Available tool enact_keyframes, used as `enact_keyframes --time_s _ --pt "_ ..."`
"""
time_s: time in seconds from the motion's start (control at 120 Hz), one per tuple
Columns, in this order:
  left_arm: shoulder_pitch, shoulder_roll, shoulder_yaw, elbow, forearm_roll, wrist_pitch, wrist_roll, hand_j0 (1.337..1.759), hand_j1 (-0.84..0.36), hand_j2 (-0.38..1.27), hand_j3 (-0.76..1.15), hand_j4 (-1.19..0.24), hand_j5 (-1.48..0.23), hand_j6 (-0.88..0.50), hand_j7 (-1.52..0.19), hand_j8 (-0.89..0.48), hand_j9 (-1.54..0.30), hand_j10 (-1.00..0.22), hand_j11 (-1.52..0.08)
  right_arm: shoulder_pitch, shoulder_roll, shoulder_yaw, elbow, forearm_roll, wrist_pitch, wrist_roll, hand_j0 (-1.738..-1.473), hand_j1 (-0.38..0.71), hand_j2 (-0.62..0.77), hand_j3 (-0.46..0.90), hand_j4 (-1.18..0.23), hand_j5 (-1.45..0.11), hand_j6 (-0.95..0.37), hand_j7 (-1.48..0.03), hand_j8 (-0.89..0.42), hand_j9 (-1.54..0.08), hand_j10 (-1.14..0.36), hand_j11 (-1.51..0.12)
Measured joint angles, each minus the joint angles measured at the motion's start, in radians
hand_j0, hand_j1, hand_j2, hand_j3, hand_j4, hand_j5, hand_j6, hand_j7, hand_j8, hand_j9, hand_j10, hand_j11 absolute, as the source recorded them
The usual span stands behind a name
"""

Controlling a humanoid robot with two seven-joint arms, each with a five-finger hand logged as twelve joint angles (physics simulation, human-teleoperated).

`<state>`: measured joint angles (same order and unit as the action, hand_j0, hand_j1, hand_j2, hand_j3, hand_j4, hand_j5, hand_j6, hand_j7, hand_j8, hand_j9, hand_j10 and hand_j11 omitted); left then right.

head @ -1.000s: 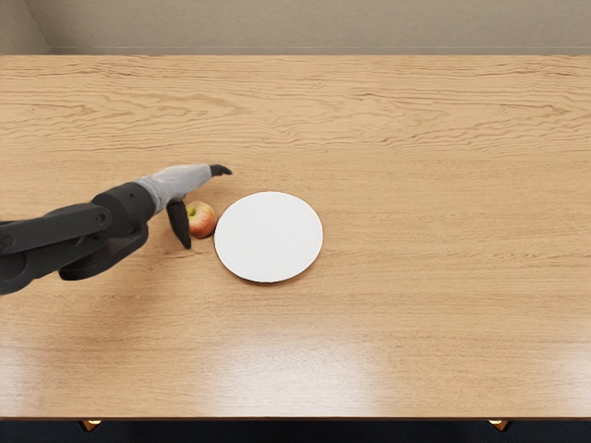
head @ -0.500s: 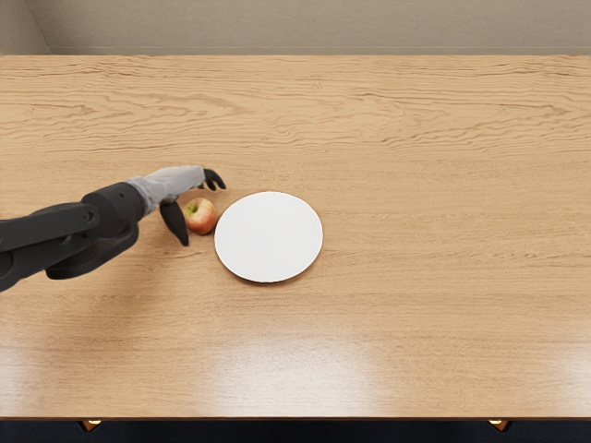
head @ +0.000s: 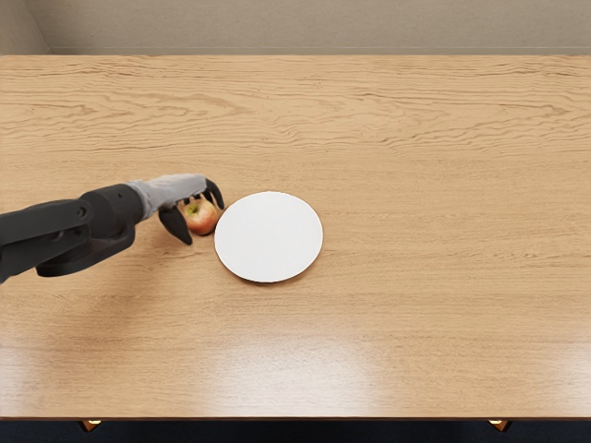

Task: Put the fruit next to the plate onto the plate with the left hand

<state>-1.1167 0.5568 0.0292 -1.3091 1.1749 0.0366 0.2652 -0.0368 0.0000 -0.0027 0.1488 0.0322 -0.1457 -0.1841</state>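
A small red and yellow apple (head: pixel 202 217) rests on the table just left of a round white plate (head: pixel 270 236). My left hand (head: pixel 192 207) reaches in from the left and cups the apple. Its dark fingers (head: pixel 213 192) curl over the top and far side, and the thumb (head: pixel 175 223) presses on the near left side. The apple still touches the wood beside the plate's rim. Part of the fruit is hidden behind the fingers. Nothing lies on the plate.
A wide wooden table (head: pixel 388 138) spreads on all sides. Its front edge (head: pixel 295 417) runs along the bottom of the view. A pale wall sits behind the far edge.
The left hand's fingers were spread above the apple and have come down and curled around it. The forearm has shifted slightly up and left. The apple and plate stay put.
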Motion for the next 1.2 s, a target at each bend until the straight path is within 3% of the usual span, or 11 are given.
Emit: enact_keyframes --time_s 0.225,0.508,0.65,0.925,1.2 --pt "-0.002 0.005 0.000 -0.005 0.000 -0.017 0.000 1.657 -0.25 0.12 0.00 -0.53 -0.65 -0.44 -0.66 -0.49 -0.67 -0.52 -0.67 0.000 0.000 0.000 0.000 0.000 0.000 0.000 -1.658 -0.35 0.00 0.00 0.00 0.00 0.00 0.00 0.00 0.00 0.00 0.00" --pt "-0.002 0.006 -0.002 -0.006 0.003 -0.040 0.002 1.654 -0.26 0.11 0.00 -0.37 -0.92 -0.42 -0.75 -0.46 -0.77 -0.58 -0.77 0.000 0.000 0.000 0.000 0.000 0.000 0.000 -1.658 -0.35 0.00 0.00 0.00 0.00 0.00 0.00 0.00 0.00 0.00 0.00" --pt "-0.003 0.023 -0.003 -0.009 -0.002 -0.059 0.004 1.653 -0.27 0.17 0.00 -0.45 -0.91 -0.40 -0.81 -0.46 -0.83 -0.61 -0.83 0.000 0.000 0.000 0.000 0.000 0.000 0.000 -1.658 -0.35 0.00 0.00 0.00 0.00 0.00 0.00 0.00 0.00 0.00 0.00" --pt "-0.037 0.137 -0.025 -0.139 -0.052 -0.105 0.034 1.653 -0.27 0.20 0.00 -0.54 -0.90 -0.38 -0.85 -0.46 -0.88 -0.65 -0.88 0.000 0.000 0.000 0.000 0.000 0.000 0.000 -1.658 -0.35 0.00 0.00 0.00 0.00 0.00 0.00 0.00 0.00 0.00 0.00" --pt "-0.089 0.116 -0.103 -0.200 -0.061 -0.110 -0.013 1.653 -0.29 0.21 0.00 -0.51 -0.91 -0.35 -0.87 -0.43 -0.89 -0.66 -0.89 0.000 0.000 0.000 0.000 0.000 0.000 0.000 -1.658 -0.35 0.00 0.00 0.00 0.00 0.00 0.00 0.00 0.00 0.00 0.00"
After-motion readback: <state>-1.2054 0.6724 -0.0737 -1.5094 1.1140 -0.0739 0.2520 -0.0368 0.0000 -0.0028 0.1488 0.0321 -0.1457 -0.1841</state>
